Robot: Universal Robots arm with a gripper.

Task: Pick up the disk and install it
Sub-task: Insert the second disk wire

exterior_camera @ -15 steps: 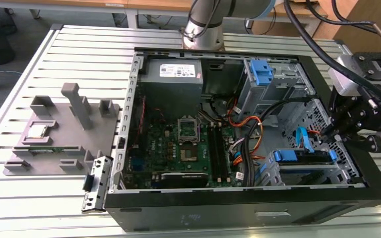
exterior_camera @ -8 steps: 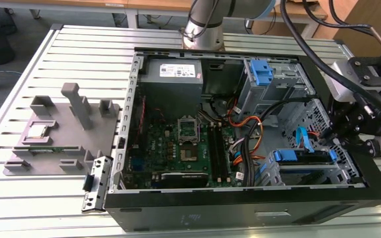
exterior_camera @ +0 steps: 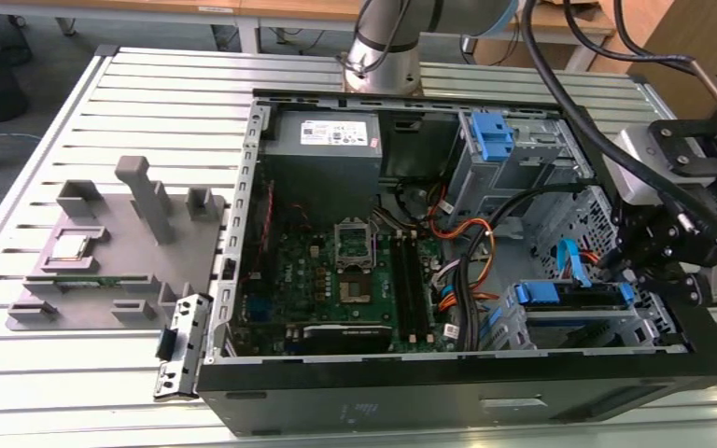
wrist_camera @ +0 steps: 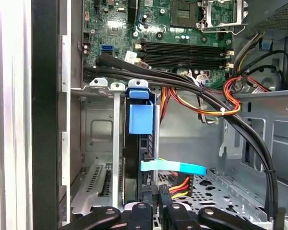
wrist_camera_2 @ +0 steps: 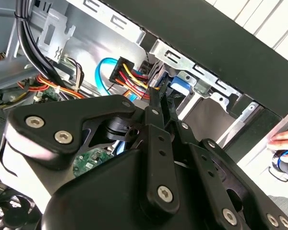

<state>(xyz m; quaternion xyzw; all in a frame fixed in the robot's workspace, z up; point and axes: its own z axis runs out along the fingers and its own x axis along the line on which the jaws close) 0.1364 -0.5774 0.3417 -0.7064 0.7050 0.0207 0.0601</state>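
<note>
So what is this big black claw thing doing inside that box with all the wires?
That box is an open computer case lying on a metal table. The claw is a gripper at the end of a robot arm. One picture is taken from off the arm and sees the whole scene. The two wrist views come from cameras riding on the arm, so they look along the gripper into the case. Inside are a green circuit board and coloured cables. The gripper's tips are shut down by the disk, a drive with blue plastic rails standing in its metal bay. A grey holder sits on the table beside the case.
</note>
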